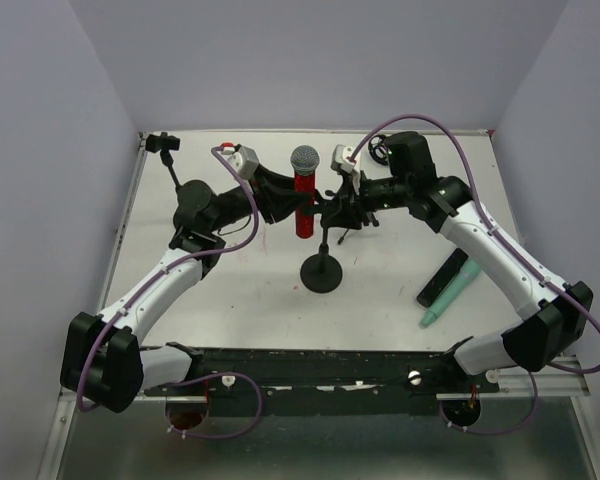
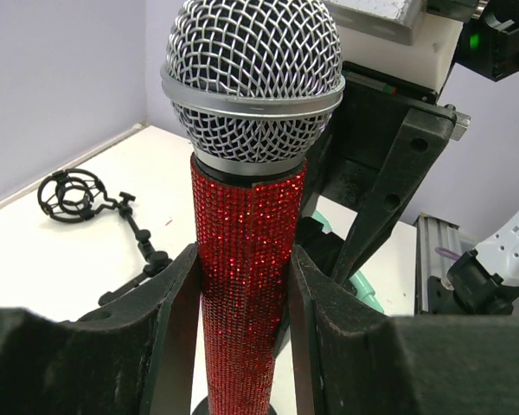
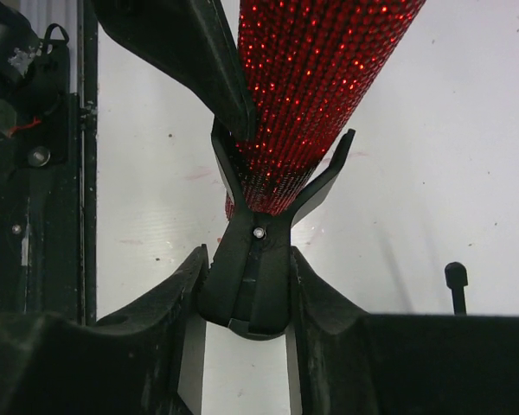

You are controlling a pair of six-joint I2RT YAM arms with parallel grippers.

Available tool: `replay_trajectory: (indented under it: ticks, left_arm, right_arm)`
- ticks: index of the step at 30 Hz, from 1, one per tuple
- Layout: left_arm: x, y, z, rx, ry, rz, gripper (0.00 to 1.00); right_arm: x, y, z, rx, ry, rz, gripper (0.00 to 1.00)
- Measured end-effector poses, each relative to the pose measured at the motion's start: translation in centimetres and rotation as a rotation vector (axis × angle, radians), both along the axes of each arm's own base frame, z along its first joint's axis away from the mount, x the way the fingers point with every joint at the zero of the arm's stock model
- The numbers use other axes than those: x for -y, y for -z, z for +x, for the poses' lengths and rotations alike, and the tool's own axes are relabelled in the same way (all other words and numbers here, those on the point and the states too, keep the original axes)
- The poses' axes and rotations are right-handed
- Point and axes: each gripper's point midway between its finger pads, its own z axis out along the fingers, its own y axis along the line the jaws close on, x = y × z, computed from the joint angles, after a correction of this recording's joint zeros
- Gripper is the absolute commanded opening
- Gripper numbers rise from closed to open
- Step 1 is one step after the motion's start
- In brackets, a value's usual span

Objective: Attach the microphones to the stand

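Note:
The red microphone (image 1: 305, 205) with a silver mesh head stands upright, its middle at the fork of the stand's black clip (image 3: 251, 268). My left gripper (image 1: 283, 200) is shut on its red body (image 2: 246, 277), and both jaws press its sides. My right gripper (image 1: 340, 205) is shut on the clip's stem, and the red body (image 3: 316, 78) rises just beyond it. The stand's round base (image 1: 321, 272) sits on the table below. The black microphone (image 1: 442, 278) and the mint-green one (image 1: 450, 292) lie side by side at the right.
A black shock mount on a small arm (image 2: 69, 194) lies on the table behind the red mic. A second black clip on a thin post (image 1: 165, 145) stands at the back left corner. Pale lavender walls enclose the white table (image 1: 230, 290).

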Motion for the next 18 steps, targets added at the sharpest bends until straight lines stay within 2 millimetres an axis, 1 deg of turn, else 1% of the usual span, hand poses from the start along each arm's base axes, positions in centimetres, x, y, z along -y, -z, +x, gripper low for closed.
replay_trajectory:
  ticks: [3, 9, 12, 13, 14, 16, 18]
  left_arm:
    - [0.03, 0.09, -0.04, -0.003, 0.002, 0.002, 0.00]
    - [0.10, 0.08, -0.23, -0.013, 0.014, -0.001, 0.00]
    - [0.18, 0.12, -0.20, -0.021, 0.019, -0.006, 0.00]
    - [0.20, 0.11, -0.16, -0.021, 0.020, -0.008, 0.00]
    - [0.23, 0.12, -0.11, -0.021, 0.020, -0.010, 0.00]
    - [0.28, 0.15, -0.02, -0.023, 0.021, -0.011, 0.00]
    - [0.32, 0.13, 0.03, -0.023, 0.023, -0.013, 0.00]
  right_arm:
    - [0.00, -0.04, -0.05, 0.003, -0.006, -0.001, 0.07]
    - [-0.10, -0.04, -0.04, -0.006, -0.009, -0.004, 0.05]
    - [-0.13, -0.01, -0.08, -0.012, -0.011, -0.005, 0.05]
    - [-0.15, -0.02, -0.09, -0.015, -0.013, -0.006, 0.07]
    - [-0.17, -0.05, -0.10, -0.017, -0.015, -0.006, 0.14]
    - [-0.21, -0.02, -0.08, -0.022, -0.015, -0.007, 0.36]
    - [-0.18, -0.05, -0.05, -0.023, -0.014, -0.008, 0.48]
